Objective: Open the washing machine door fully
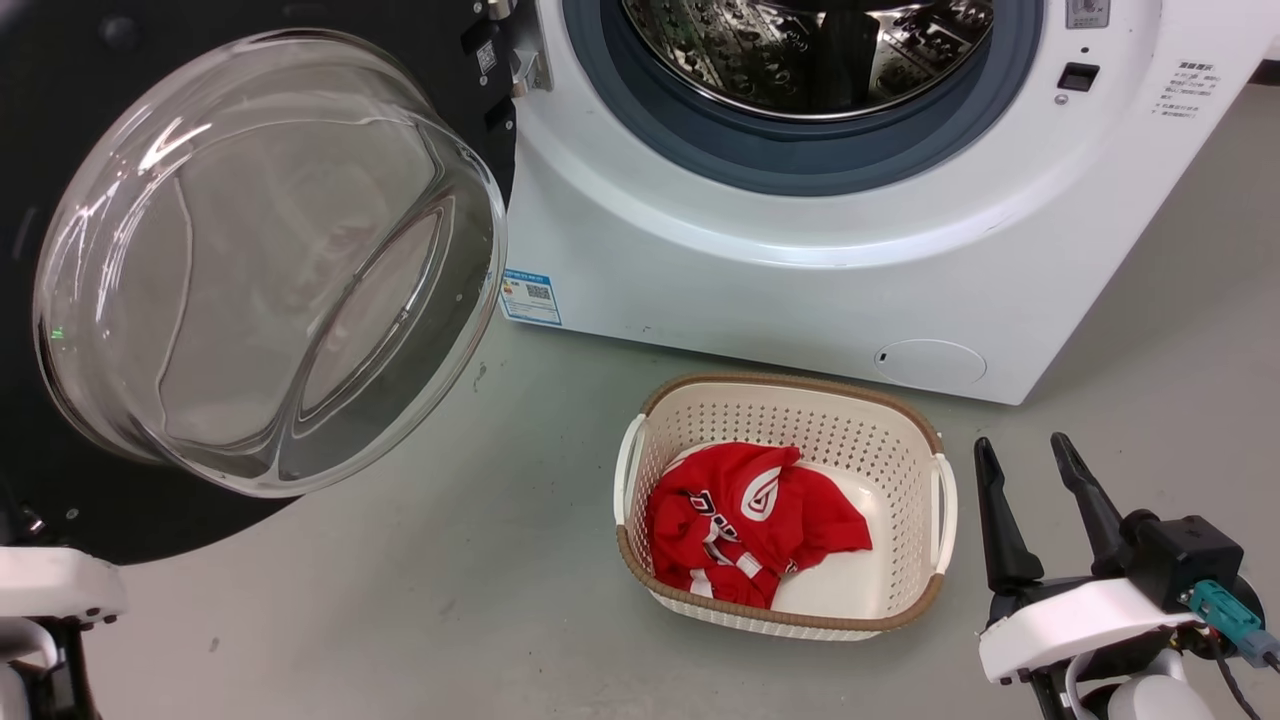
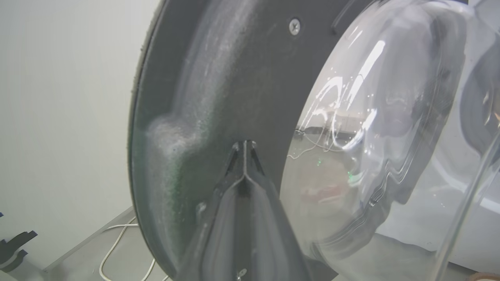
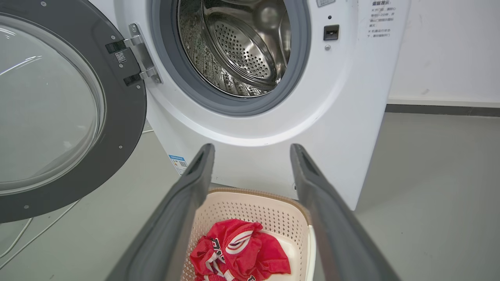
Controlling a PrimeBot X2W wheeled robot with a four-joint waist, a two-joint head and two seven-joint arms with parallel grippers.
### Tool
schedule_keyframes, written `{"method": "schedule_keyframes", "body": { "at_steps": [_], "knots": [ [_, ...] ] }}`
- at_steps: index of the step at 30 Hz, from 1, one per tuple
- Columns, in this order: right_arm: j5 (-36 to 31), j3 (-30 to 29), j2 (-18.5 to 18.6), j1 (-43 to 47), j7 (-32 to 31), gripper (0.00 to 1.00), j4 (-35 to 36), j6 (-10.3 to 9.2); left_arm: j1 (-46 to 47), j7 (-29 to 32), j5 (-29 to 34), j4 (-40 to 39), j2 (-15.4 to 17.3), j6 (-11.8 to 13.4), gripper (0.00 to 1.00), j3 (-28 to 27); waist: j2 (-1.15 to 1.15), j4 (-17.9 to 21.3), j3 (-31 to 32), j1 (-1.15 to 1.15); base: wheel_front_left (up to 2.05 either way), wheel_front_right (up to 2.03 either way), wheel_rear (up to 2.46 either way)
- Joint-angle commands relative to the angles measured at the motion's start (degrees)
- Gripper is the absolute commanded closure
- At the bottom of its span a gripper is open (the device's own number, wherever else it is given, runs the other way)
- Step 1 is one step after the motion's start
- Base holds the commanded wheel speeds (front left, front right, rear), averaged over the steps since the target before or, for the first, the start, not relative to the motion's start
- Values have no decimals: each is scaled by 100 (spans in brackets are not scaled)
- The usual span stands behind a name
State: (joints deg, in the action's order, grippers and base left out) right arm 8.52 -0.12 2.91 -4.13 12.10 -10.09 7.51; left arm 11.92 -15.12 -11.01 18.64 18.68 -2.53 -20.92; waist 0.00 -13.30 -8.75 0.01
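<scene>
While my left tool point(image 2: 244, 146), clenched empty, noses the dark inner ring of the washing machine door point(image 2: 218, 97), swung wide left of the washing machine point(image 1: 800, 300), I reckon it could skid onto the glass bowl point(image 2: 371, 136); my right tool point(image 1: 1022, 443) hangs released.

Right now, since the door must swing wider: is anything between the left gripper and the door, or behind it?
Nothing visible between them: the left gripper, fingers together, points at the washing machine door's dark inner rim. Past the door's edge a white cable lies on the floor before a pale wall; that gap can't be judged.
</scene>
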Motion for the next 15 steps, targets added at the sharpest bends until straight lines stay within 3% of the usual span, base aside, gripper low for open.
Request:
{"method": "schedule_keyframes", "body": {
  "at_steps": [1, 8, 15],
  "knots": [
    [1, -6, -7, 2, 31, 0, -3, -4, -8, -3, 77, -49, -119, -21, 100, -66, 0, 20, 55, -1, 0, 0, 0],
    [152, -23, -7, 144, 99, 0, -92, -4, -652, -7, 352, -621, -692, -77, 100, -180, 0, 50, 386, -1, 0, 0, 0],
    [147, 33, -6, 228, 153, 0, -78, -4, -1429, -7, 608, -1279, -1278, -191, 100, 134, 0, 134, 629, -1, 0, 0, 0]
  ]
}}
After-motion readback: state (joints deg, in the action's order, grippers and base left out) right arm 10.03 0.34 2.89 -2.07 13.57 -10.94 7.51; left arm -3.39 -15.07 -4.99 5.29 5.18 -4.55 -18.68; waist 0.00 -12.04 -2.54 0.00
